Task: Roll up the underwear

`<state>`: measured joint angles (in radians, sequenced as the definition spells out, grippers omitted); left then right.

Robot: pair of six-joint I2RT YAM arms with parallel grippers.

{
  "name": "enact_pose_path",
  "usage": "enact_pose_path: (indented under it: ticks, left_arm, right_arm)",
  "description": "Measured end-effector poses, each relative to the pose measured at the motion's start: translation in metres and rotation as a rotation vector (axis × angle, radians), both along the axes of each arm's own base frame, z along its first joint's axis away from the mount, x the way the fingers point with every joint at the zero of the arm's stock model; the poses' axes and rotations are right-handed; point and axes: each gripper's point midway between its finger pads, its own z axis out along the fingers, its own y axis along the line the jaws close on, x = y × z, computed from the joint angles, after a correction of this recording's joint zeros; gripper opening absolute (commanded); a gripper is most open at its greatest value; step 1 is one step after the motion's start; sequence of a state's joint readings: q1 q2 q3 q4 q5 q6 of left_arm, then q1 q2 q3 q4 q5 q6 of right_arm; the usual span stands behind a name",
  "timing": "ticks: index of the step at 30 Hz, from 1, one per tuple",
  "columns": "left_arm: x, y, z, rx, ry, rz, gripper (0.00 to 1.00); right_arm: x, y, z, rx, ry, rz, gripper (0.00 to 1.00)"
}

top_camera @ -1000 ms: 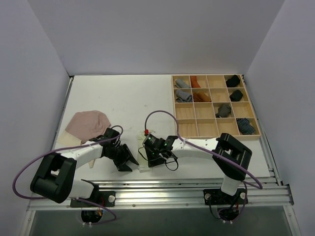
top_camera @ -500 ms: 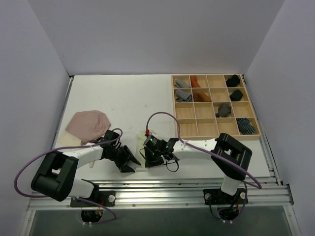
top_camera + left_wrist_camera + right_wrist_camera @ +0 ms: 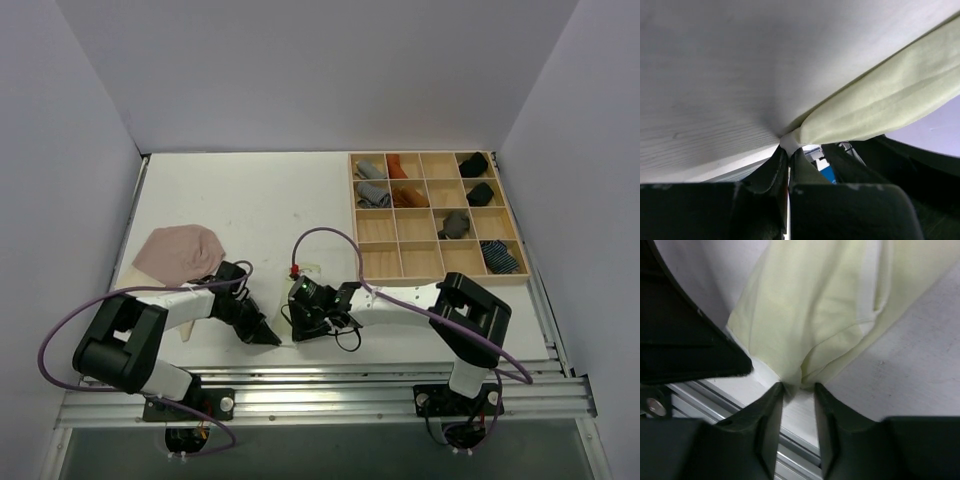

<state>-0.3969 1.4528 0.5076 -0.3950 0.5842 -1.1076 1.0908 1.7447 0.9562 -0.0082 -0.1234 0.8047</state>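
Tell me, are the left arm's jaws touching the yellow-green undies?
Touching. In the left wrist view the left gripper has its jaws closed on an edge of the yellow-green underwear.

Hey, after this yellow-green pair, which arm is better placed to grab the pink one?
Left, probably. The pink underwear lies on the left, close by the left gripper, while the right gripper is farther away. Only the left one now pinches the yellow-green underwear.
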Motion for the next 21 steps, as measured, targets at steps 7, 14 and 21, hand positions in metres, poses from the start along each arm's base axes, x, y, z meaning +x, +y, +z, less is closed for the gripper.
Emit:
enact_pose_path:
  ticks: [7,14,21]
  left_arm:
    - [0.028,0.003,0.007,0.045,-0.013,-0.046,0.02]
    - [0.042,0.009,0.024,0.009,0.026,-0.043,0.02]
    - [0.041,0.012,0.025,-0.027,0.103,-0.033,0.02]
  right_arm:
    - [0.002,0.008,0.032,-0.05,-0.209,0.21,0.46]
    - [0.004,0.009,0.05,-0.104,-0.403,0.374,0.47]
    - [0.022,0.016,0.057,-0.215,-0.558,0.466,0.46]
